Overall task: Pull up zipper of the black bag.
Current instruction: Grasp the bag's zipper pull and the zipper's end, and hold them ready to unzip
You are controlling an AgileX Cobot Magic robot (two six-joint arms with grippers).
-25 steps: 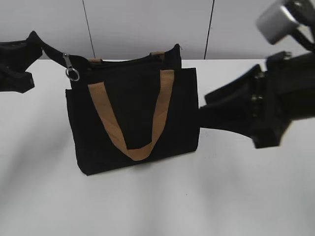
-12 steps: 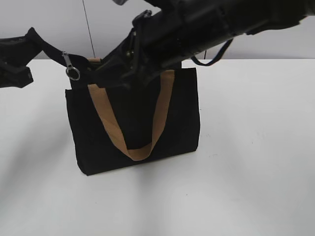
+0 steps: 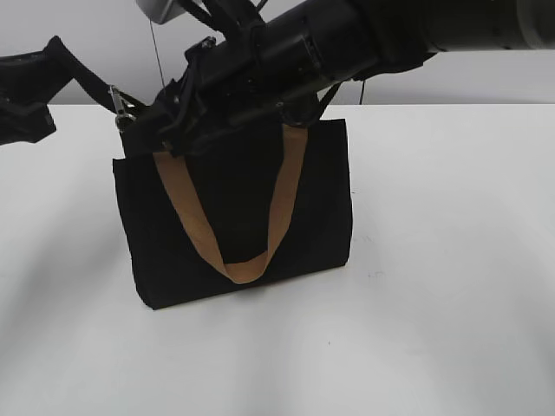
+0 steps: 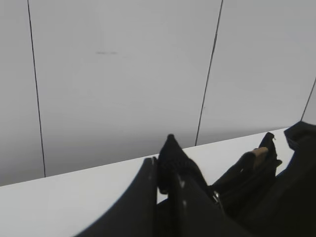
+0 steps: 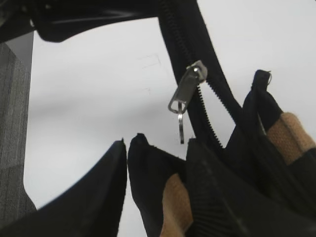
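Observation:
The black bag [image 3: 234, 199] stands upright on the white table, one tan handle [image 3: 243, 264] hanging down its front. The silver zipper pull [image 3: 120, 111] hangs at the bag's top left corner and shows clearly in the right wrist view [image 5: 187, 88]. My left gripper [image 3: 54, 62] is at the far left, shut on the black tail of the zipper line [image 4: 170, 154], holding it taut. My right gripper [image 3: 165, 130] has reached across over the bag's top. Its fingers [image 5: 157, 145] are apart, with the bag's corner [image 5: 148, 173] between them, just below the pull.
The white table [image 3: 434, 260] stretches to the right and front of the bag. A grey panelled wall [image 3: 87, 35] stands behind. The right arm [image 3: 347, 43] covers the bag's top edge.
The right arm has swung from the bag's right side across its top to the top left corner by the zipper pull. The left gripper has kept its hold.

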